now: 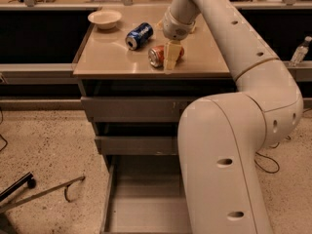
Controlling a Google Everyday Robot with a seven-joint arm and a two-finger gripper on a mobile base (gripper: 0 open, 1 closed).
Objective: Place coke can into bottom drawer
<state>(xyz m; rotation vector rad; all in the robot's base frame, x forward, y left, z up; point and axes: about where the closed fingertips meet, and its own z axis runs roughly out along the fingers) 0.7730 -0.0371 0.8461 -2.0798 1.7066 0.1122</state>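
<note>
The coke can [157, 55] is red-orange and lies on its side on the tan cabinet top [112, 57], near the front edge. My gripper [170, 57] reaches down from the long cream arm and sits right over the can's middle, hiding part of it. The can rests on the cabinet top. The bottom drawer [141, 208] is pulled out below, with a flat grey floor. My arm's large body hides the drawer's right side.
A blue can [139, 35] lies on its side behind and to the left of the coke can. A cream bowl [105, 18] stands at the back left. The two upper drawers [131, 108] stick out slightly. A metal stand [44, 191] lies on the floor at the left. A bottle [298, 51] stands at the right.
</note>
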